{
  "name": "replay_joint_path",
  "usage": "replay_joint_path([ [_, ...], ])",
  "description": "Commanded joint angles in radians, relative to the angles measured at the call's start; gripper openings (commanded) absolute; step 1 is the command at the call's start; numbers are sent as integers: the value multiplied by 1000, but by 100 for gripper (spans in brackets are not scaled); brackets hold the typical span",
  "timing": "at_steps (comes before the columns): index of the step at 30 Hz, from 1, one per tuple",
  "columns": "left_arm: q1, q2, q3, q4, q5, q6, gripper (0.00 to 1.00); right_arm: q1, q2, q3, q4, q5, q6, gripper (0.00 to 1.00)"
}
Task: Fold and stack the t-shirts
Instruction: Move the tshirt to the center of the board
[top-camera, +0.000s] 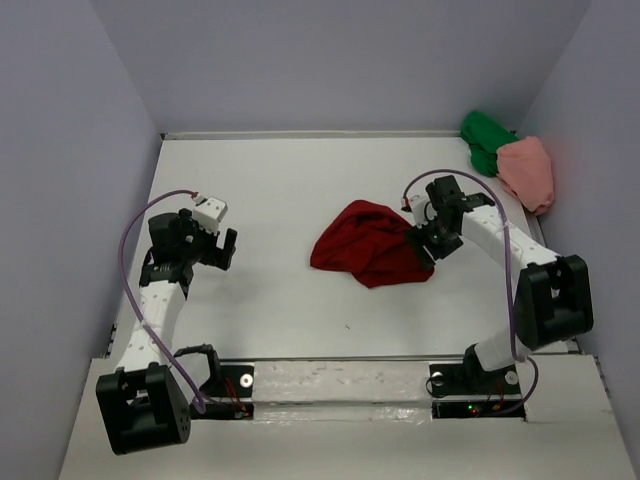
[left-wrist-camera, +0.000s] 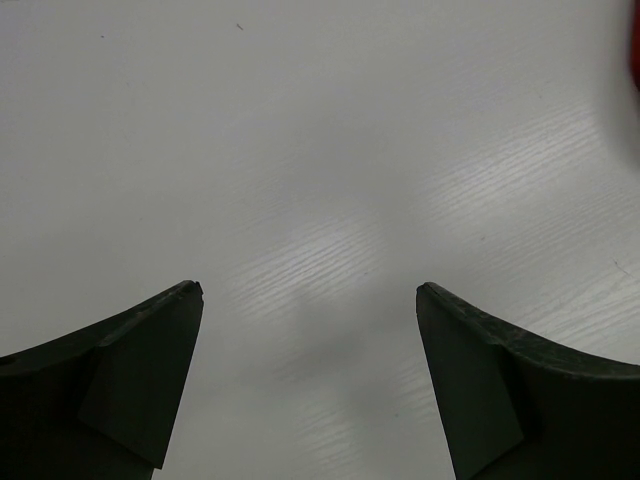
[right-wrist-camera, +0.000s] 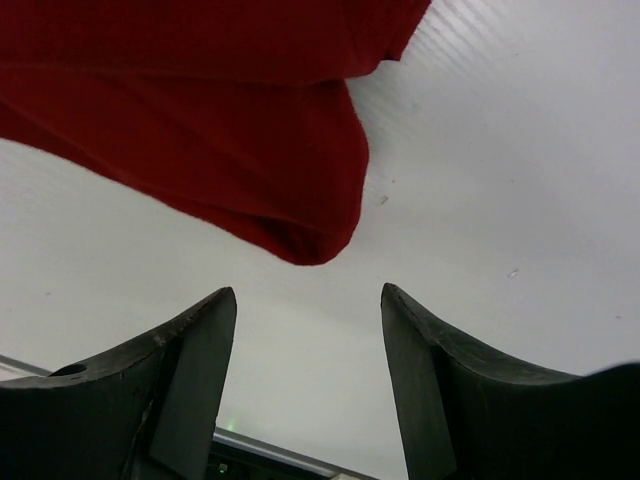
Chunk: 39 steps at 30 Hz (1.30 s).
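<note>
The dark red t-shirt (top-camera: 368, 243) lies crumpled in the middle of the white table (top-camera: 270, 180). My right gripper (top-camera: 423, 250) hovers at its right edge. In the right wrist view a rounded fold of the red t-shirt (right-wrist-camera: 200, 120) lies just beyond the right gripper (right-wrist-camera: 308, 295), which is open with only bare table between its fingers. The green t-shirt (top-camera: 487, 140) and the salmon pink t-shirt (top-camera: 528, 170) sit bunched together in the back right corner. My left gripper (top-camera: 225, 250) is open over bare table at the left, well apart from the red t-shirt. In its wrist view the left gripper (left-wrist-camera: 310, 290) holds nothing.
Grey walls enclose the table on the left, back and right. The arm bases and cables sit along the near edge (top-camera: 340, 385). A sliver of the red t-shirt (left-wrist-camera: 635, 50) shows at the right edge of the left wrist view.
</note>
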Motion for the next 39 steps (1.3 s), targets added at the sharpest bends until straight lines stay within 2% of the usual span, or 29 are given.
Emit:
replay_joint_path([
  [1, 1, -28, 41, 2, 22, 13, 99, -53, 33, -30, 137, -21, 0, 65],
  [7, 1, -20, 41, 2, 25, 15, 99, -121, 107, -41, 162, -68, -23, 62],
  [19, 0, -2, 47, 5, 30, 16, 99, -121, 190, -21, 60, -323, -84, 49],
  [20, 0, 0, 46, 5, 30, 15, 99, -121, 199, -21, 57, -332, -86, 45],
  [21, 0, 0, 49, 5, 30, 15, 99, -121, 203, -25, 57, -329, -87, 27],
  [22, 1, 0, 49, 3, 30, 15, 99, -121, 205, -28, 57, -325, -87, 17],
  [23, 0, 0, 52, 3, 31, 15, 99, -121, 206, -31, 60, -316, -87, 0],
  [27, -14, 6, 75, 0, 56, 28, 99, -121, 171, -61, 76, -277, -66, 0],
  [30, -86, 58, 134, -29, 77, 74, 99, -121, 136, -94, 121, -218, -34, 0],
  [31, -144, 76, 159, -52, 68, 85, 99, -121, 112, -102, 126, -199, -15, 0],
  [33, -235, 156, 257, -77, 24, 117, 99, -121, 84, -128, 148, -164, 2, 0],
  [36, -336, 260, 435, -133, 43, 131, 99, -121, 27, -150, 180, -119, 32, 0],
  [39, -413, 476, 646, -198, 91, 107, 99, -121, 7, -154, 195, -105, 58, 0],
])
